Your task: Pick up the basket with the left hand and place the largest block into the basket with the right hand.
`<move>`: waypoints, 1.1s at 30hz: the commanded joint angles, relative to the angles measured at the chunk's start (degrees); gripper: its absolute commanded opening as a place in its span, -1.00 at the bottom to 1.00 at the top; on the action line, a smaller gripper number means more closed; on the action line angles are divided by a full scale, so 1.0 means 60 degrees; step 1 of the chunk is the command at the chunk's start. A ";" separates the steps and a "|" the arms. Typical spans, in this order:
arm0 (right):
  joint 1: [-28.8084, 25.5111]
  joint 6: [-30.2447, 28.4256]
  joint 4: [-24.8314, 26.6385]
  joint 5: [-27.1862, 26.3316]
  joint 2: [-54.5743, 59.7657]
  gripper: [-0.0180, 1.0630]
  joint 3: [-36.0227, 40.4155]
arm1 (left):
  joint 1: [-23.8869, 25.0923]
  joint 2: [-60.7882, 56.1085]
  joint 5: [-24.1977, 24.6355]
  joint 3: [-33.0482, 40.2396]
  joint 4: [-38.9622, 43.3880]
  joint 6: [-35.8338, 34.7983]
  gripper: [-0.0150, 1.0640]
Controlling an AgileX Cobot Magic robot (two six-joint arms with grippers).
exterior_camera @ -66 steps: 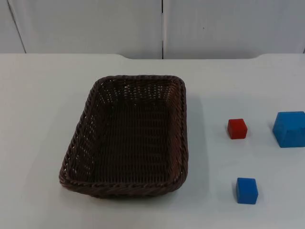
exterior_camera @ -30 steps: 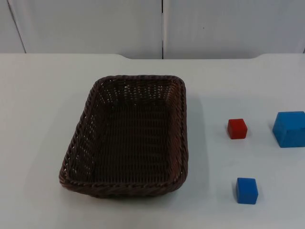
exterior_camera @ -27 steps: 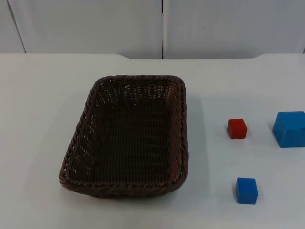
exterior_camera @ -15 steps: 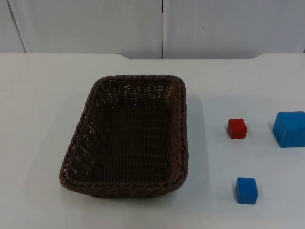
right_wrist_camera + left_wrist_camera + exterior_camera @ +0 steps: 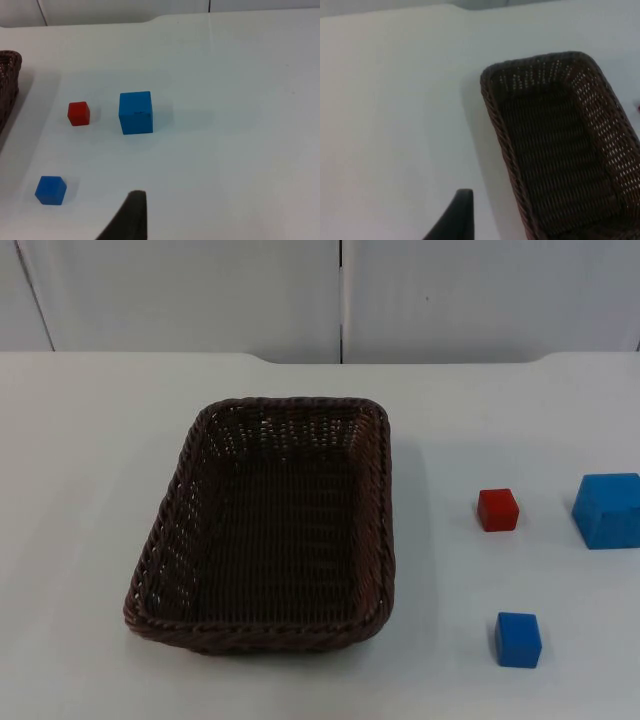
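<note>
A dark brown wicker basket (image 5: 385, 510) rests on the white table left of centre, and nothing lies in it. The large blue block (image 5: 608, 510) stands at the top view's right edge. My left gripper (image 5: 455, 220) hovers over bare table beside the basket's (image 5: 495, 130) long left rim, apart from it. My right gripper (image 5: 131, 217) hangs over the table short of the large blue block (image 5: 135, 112), not touching it. The basket's rim (image 5: 9, 75) also shows in the right wrist view.
A small red block (image 5: 497, 509) sits left of the large blue one, and a small blue block (image 5: 518, 639) lies nearer the front edge. Both appear in the right wrist view: red block (image 5: 78, 113), small blue block (image 5: 50, 190). The grey partition wall (image 5: 340, 295) closes the back.
</note>
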 commanded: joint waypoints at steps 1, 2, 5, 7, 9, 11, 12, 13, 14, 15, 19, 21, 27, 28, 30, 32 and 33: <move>-0.0077 -0.0070 -0.0018 -0.0058 -0.0029 0.98 0.0022 | 0.0048 0.0193 -0.0047 -0.0070 -0.0355 0.0251 0.97; -0.0077 -0.0070 -0.0018 -0.0058 -0.0029 0.98 0.0022 | 0.0048 0.0339 -0.0047 -0.0070 -0.0435 0.0322 0.97; -0.0077 -0.0070 -0.0018 -0.0058 -0.0029 0.98 0.0022 | 0.0048 0.0745 -0.0047 -0.0070 -0.0748 0.0577 0.97; -0.0077 -0.0070 -0.0018 -0.0058 -0.0029 0.98 0.0022 | 0.0048 0.0844 -0.0047 -0.0070 -0.0829 0.0606 0.97; -0.0077 -0.0070 -0.0018 -0.0058 -0.0029 0.98 0.0022 | 0.0028 0.1070 -0.0047 -0.0134 -0.0961 0.0823 0.97; -0.0077 -0.0070 -0.0018 -0.0058 -0.0029 0.98 0.0022 | 0.0026 0.1183 -0.0030 -0.0179 -0.1107 0.0898 0.97; -0.0077 -0.0070 -0.0018 -0.0058 -0.0029 0.98 0.0022 | 0.0026 0.1322 -0.0029 -0.0279 -0.1203 0.0995 0.97; -0.0077 -0.0070 -0.0018 -0.0058 -0.0029 0.98 0.0022 | 0.0026 0.1499 -0.0016 -0.0365 -0.1268 0.1010 0.97; -0.0077 -0.0070 -0.0018 -0.0058 -0.0029 0.98 0.0022 | 0.0026 0.1625 -0.0016 -0.0449 -0.1341 0.1010 0.97; -0.0077 -0.0070 -0.0018 -0.0058 -0.0029 0.98 0.0022 | 0.0026 0.1758 -0.0008 -0.0508 -0.1361 0.1010 0.97; -0.0077 -0.0070 -0.0018 -0.0058 -0.0029 0.98 0.0022 | 0.0026 0.2344 0.0007 -0.0669 -0.1554 0.1247 0.96; -0.0077 -0.0070 -0.0018 -0.0058 -0.0029 0.98 0.0022 | 0.0026 0.2529 0.0032 -0.0713 -0.1629 0.1291 0.95; -0.0077 -0.0070 -0.0018 -0.0058 -0.0029 0.98 0.0022 | -0.0478 0.3398 -0.0157 -0.0753 -0.1698 0.1337 0.89; -0.0077 -0.0070 -0.0018 -0.0058 -0.0029 0.98 0.0022 | -0.0728 0.3583 -0.0278 -0.0753 -0.1658 0.1337 0.89; -0.0077 -0.0070 -0.0018 -0.0058 -0.0029 0.98 0.0022 | -0.1114 0.3949 -0.0642 -0.0753 -0.1552 0.1315 0.89; -0.0077 -0.0070 -0.0018 -0.0058 -0.0029 0.98 0.0022 | -0.1436 0.4320 -0.1074 -0.0753 -0.1516 0.1199 0.89; -0.0077 -0.0070 -0.0018 -0.0058 -0.0029 0.98 0.0022 | -0.1436 0.4320 -0.1074 -0.0753 -0.1516 0.1199 0.89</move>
